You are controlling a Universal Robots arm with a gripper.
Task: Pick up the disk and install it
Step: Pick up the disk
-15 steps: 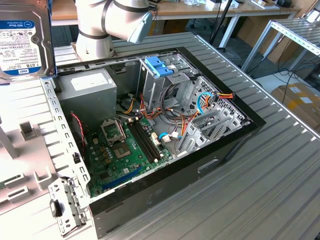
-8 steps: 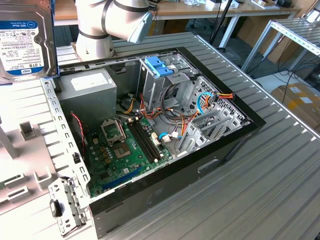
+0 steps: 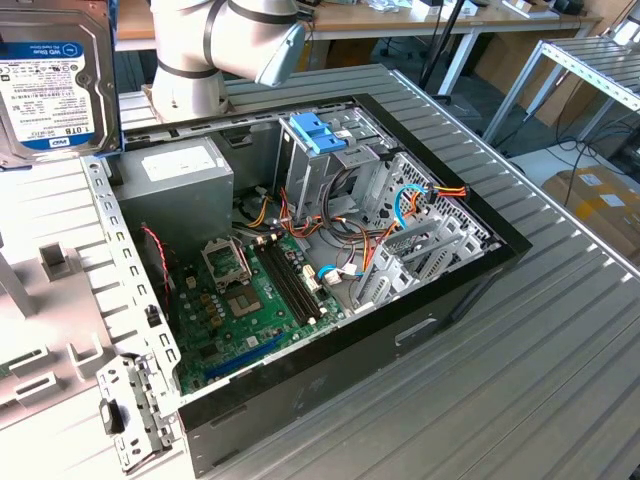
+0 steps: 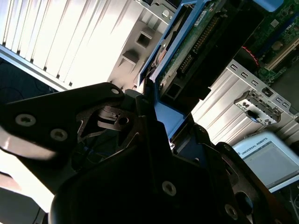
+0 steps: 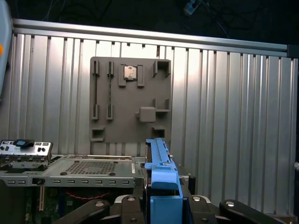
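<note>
Claw [image 5: 163, 205] grips the disk [image 3: 55, 80] on edge, held high beside the computer case [image 3: 300, 385].

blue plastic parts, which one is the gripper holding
The light blue carrier frame of the disk, clamped in the gripper in both wrist views. The other blue part, the latched bracket, sits atop the drive cage inside the open case.

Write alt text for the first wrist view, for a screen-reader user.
The end effector holds the disk edge-on by its light blue carrier frame. Beyond it, a grey fixture plate with slots lies on the ribbed metal table, beside the open computer case.
</note>
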